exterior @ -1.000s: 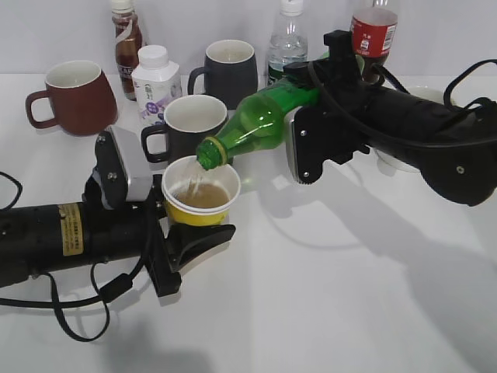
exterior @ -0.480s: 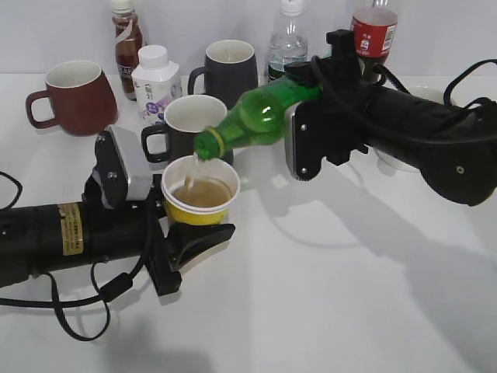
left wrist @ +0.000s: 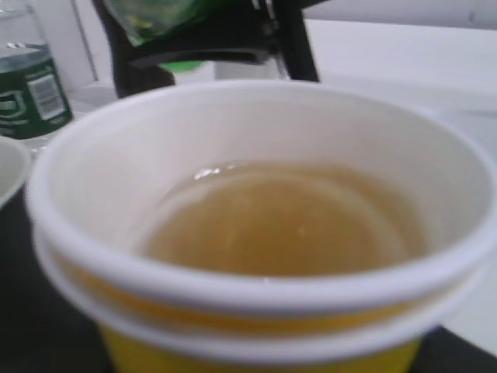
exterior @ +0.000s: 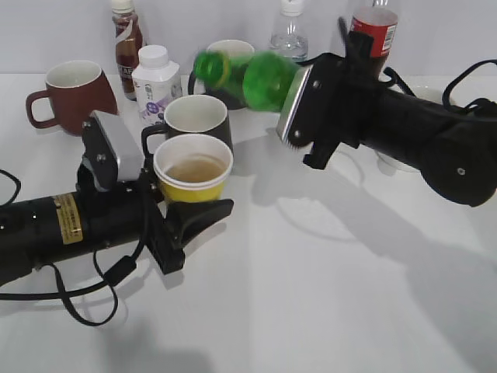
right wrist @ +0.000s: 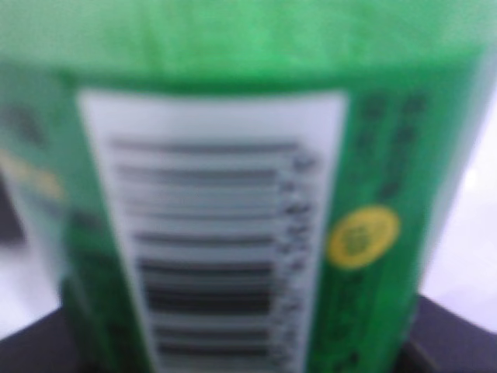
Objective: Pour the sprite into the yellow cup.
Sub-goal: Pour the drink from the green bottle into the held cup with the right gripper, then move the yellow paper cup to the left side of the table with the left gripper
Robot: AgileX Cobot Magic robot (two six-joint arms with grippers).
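Sprite bottle (exterior: 256,72): translucent green plastic, motion-blurred, lying near horizontal above the table (exterior: 326,295) with its open neck toward the left of the exterior view; held at its label end by the right end effector (exterior: 301,99), clamped on the body; right wrist view filled by the green label and white barcode patch (right wrist: 213,233).

Yellow cup (exterior: 192,168): paper, white rim and white inside, upright, partly filled with pale amber liquid (left wrist: 279,221); gripped by the left end effector (exterior: 186,214), closed on the lower wall of the cup; cup sits left of and below the bottle neck, apart from it.

Dark mug (exterior: 189,123): white inside, handle to the left, just behind the yellow cup.

2nd dark mug (exterior: 233,53): further back, partly hidden by the bottle.

Dark red mug (exterior: 71,97): far left, handle to the left.

White small bottle (exterior: 154,81): white cap, between red mug and dark mugs.

Brown drink bottle (exterior: 126,39): rear left.

Clear water bottle (exterior: 289,35): rear centre.

Cola bottle (exterior: 373,31): red label, rear right, behind the right arm.
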